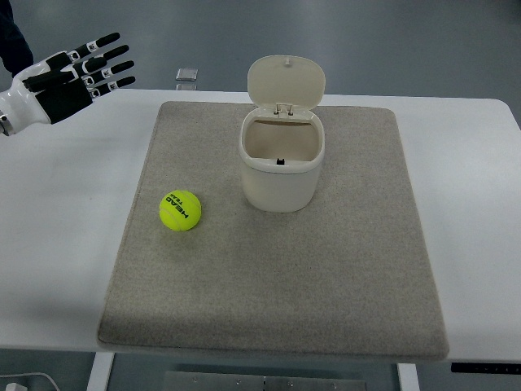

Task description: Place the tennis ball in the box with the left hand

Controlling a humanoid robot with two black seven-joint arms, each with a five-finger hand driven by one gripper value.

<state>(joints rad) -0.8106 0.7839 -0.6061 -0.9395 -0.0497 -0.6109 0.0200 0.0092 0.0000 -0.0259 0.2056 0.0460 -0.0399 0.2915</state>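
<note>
White table point(65, 244) fills most of the view, w/ a grey floor point(391, 41) seen behind its far edge. On the table a big beige felt mat point(326, 277) is laid; its near edge is close to the table's near edge, and under that edge some metal frame parts are seen, not clear.

On the mat, on its left half and approx. mid-depth, the tennis ball point(180, 211) is placed. It is yellow-green w/ black print on top. It is touched by nothing and stands free on the mat.

A bit farther and to the right of the ball, the box point(281, 175) is found: a cream plastic container w/ rounded corners, upright, near the mat's centre-far part. Its lid point(286, 81) is flipped up at the back on a hinge, so the inside is seen. Ball and box are near but apart.

Farther back, at the top left corner, the left hand point(73, 77) is seen above the table's far left part, off the mat. Its black-and-white fingers point(106, 61) are stretched out and spread; nothing is held. It is well apart from the ball.

On the floor behind the table, a small grey square object point(186, 75) is noticed; what it is cannot be told.
</note>
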